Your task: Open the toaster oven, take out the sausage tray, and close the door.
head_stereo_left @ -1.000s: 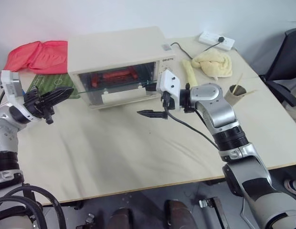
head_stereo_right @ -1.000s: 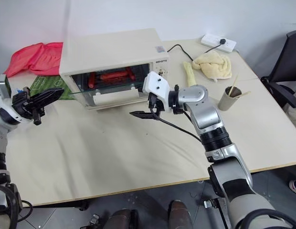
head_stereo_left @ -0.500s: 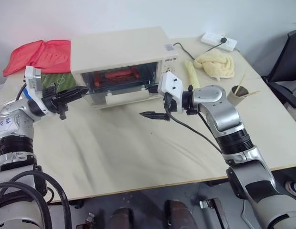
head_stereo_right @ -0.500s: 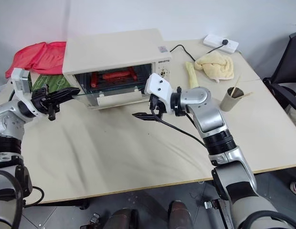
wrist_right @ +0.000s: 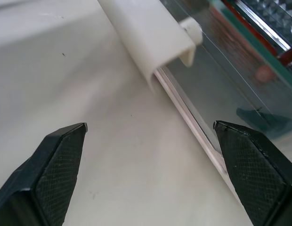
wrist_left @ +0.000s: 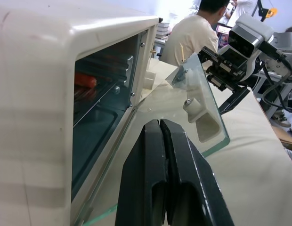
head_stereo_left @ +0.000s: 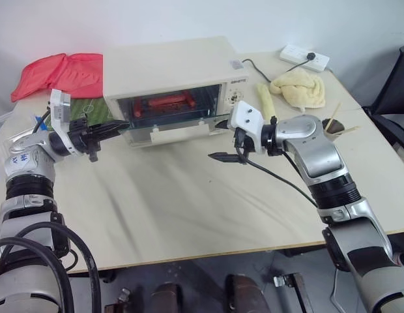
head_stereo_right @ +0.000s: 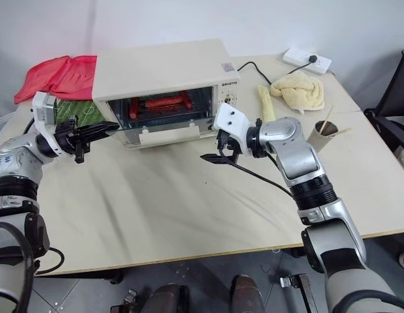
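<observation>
The toaster oven [head_stereo_left: 168,72] is sitting on the counter [head_stereo_left: 189,208] with the door [wrist_left: 193,101] hanging partly open, and the sausage tray [head_stereo_right: 160,103] is resting inside behind the glass. The left gripper [head_stereo_left: 117,125] is holding its jaws pressed together, their tips right at the door's near edge. The right gripper [head_stereo_left: 223,138] is keeping its jaws spread wide with nothing between them, the cream bar handle [wrist_right: 146,40] just ahead of them.

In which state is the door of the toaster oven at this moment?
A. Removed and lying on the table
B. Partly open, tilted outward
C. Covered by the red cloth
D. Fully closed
B: the door leans out from the toaster oven, still hinged at its bottom.
</observation>
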`<move>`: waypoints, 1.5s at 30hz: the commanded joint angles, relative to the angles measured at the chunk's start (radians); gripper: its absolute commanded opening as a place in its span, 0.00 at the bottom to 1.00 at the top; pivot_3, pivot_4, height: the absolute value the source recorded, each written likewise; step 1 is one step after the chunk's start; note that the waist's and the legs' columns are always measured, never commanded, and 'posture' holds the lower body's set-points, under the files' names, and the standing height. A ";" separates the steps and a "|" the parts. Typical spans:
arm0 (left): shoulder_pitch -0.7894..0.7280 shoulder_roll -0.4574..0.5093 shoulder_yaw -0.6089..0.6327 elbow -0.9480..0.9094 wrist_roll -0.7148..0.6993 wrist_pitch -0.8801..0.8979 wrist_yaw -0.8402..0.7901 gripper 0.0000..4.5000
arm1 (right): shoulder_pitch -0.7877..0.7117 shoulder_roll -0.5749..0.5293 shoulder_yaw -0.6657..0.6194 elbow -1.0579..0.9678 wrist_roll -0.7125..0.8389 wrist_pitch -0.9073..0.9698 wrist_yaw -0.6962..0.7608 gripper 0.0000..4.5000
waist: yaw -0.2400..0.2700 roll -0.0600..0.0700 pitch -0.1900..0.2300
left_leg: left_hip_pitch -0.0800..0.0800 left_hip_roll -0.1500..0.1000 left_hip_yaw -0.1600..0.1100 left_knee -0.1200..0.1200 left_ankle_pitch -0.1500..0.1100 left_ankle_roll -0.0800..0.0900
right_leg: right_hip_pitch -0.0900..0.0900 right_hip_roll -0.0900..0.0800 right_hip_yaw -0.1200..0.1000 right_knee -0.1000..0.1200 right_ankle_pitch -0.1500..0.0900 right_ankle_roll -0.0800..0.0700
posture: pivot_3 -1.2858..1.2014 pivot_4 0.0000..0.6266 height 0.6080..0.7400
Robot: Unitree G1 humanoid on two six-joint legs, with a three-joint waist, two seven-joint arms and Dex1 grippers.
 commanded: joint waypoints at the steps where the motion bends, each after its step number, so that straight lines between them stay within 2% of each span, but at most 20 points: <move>1: -0.026 0.002 0.000 0.001 0.015 -0.014 -0.023 0.01 | 0.003 -0.063 -0.011 -0.079 -0.003 0.019 0.028 1.00 | 0.002 0.000 0.000 | 0.000 0.000 0.000 0.000 0.000 0.000 | 0.000 0.000 0.000 0.000 0.000 0.000 | 0.52 0.24 1.00; 7: -0.013 -0.002 -0.030 -0.009 0.049 -0.013 -0.059 0.01 | 0.140 -0.306 0.027 -0.264 0.011 0.132 0.208 1.00 | 0.020 -0.001 0.001 | 0.000 0.000 0.001 0.000 -0.001 0.002 | 0.000 0.000 0.000 -0.001 0.000 0.000 | 0.52 0.24 1.00; 10: -0.009 -0.005 -0.043 -0.003 0.068 -0.022 -0.049 0.01 | 0.224 -0.436 0.002 -0.349 0.050 0.170 0.297 1.00 | 0.028 -0.002 0.001 | -0.001 0.000 0.003 0.001 -0.002 0.002 | 0.000 0.000 0.000 -0.002 0.000 0.000 | 0.52 0.24 1.00; 14: 0.014 -0.005 -0.089 -0.012 0.120 -0.048 -0.062 0.01 | 0.211 -0.484 -0.042 -0.347 0.044 0.180 0.265 1.00 | 0.026 -0.002 0.001 | 0.000 0.001 0.007 0.003 -0.003 0.003 | 0.000 -0.001 0.001 -0.003 0.000 0.000 | 0.52 0.24 1.00; 18: 0.042 -0.001 -0.140 -0.011 0.176 -0.110 -0.073 0.01 | 0.155 -0.449 -0.066 -0.326 0.030 0.171 0.192 1.00 | 0.024 -0.002 0.001 | 0.001 0.002 0.010 0.002 -0.003 0.003 | -0.001 0.000 0.002 -0.003 0.000 -0.001 | 0.52 0.24 1.00; 24: 0.065 -0.008 -0.135 -0.029 0.165 -0.119 -0.068 0.01 | 0.097 -0.338 -0.062 -0.299 -0.013 0.165 0.028 1.00 | 0.030 -0.003 0.002 | 0.000 0.002 0.010 0.004 -0.004 0.004 | -0.002 -0.001 0.002 -0.003 0.000 -0.001 | 0.52 0.24 1.00; 34: 0.162 0.016 -0.193 -0.090 0.223 -0.211 -0.066 0.01 | 0.079 -0.121 0.019 -0.324 -0.066 0.159 -0.145 1.00 | 0.026 -0.003 0.002 | -0.001 0.003 0.010 0.010 -0.007 0.005 | -0.002 0.000 0.001 0.000 0.000 -0.001 | 0.52 0.24 1.00; 40: 0.212 0.008 -0.116 -0.167 0.156 -0.195 0.011 0.01 | 0.016 -0.004 0.060 -0.218 -0.145 0.076 -0.266 1.00 | 0.024 -0.003 0.002 | -0.001 0.003 0.010 0.011 -0.007 0.005 | -0.002 0.000 0.001 0.001 0.000 -0.001 | 0.52 0.24 1.00; 45: 0.355 -0.018 0.014 -0.380 0.015 -0.054 0.116 0.01 | -0.071 0.114 0.107 -0.037 -0.244 -0.028 -0.404 1.00 | 0.006 -0.003 0.002 | -0.001 0.004 0.009 0.011 -0.007 0.005 | -0.003 -0.001 0.001 0.002 0.000 -0.001 | 0.52 0.24 1.00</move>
